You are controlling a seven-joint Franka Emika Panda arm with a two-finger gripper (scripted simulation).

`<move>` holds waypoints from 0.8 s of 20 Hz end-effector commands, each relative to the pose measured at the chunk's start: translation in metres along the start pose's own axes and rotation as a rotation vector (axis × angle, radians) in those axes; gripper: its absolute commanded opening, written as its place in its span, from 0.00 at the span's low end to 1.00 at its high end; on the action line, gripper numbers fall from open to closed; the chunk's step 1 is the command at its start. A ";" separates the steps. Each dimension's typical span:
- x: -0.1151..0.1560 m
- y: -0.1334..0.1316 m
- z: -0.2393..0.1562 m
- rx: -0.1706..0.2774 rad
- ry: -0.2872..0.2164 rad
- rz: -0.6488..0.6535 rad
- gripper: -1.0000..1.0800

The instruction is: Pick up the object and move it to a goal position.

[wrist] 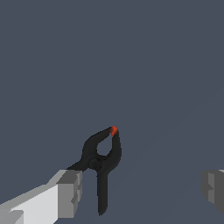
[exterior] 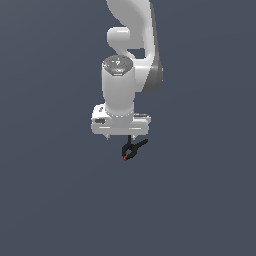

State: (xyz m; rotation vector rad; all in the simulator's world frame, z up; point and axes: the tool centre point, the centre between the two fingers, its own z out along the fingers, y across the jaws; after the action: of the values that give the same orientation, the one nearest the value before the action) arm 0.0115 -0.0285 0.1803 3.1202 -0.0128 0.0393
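Observation:
The object (exterior: 134, 149) is a tiny black spring clamp with a red tip, lying on the dark grey floor (exterior: 200, 200) just under the white hand. In the wrist view the object (wrist: 103, 159) lies close beside one grey fingertip (wrist: 68, 192), with one handle running up to it; whether they touch I cannot tell. The other fingertip (wrist: 213, 186) stands far off on the opposite side. My gripper (wrist: 140, 188) is open wide and holds nothing. In the exterior view the gripper (exterior: 120, 137) hangs straight down, slightly to that view's left of the clamp.
The white arm (exterior: 131, 55) rises behind the hand toward the top of the exterior view. Around it there is only plain dark grey floor, with no other objects or goal marker in view.

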 end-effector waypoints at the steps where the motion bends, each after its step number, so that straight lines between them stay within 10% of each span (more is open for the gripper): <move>1: 0.000 0.000 0.000 0.000 0.000 0.000 0.96; 16: 0.002 0.028 -0.002 -0.034 0.007 0.006 0.96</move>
State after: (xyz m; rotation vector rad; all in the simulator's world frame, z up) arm 0.0135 -0.0574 0.1846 3.0857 -0.0169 0.0511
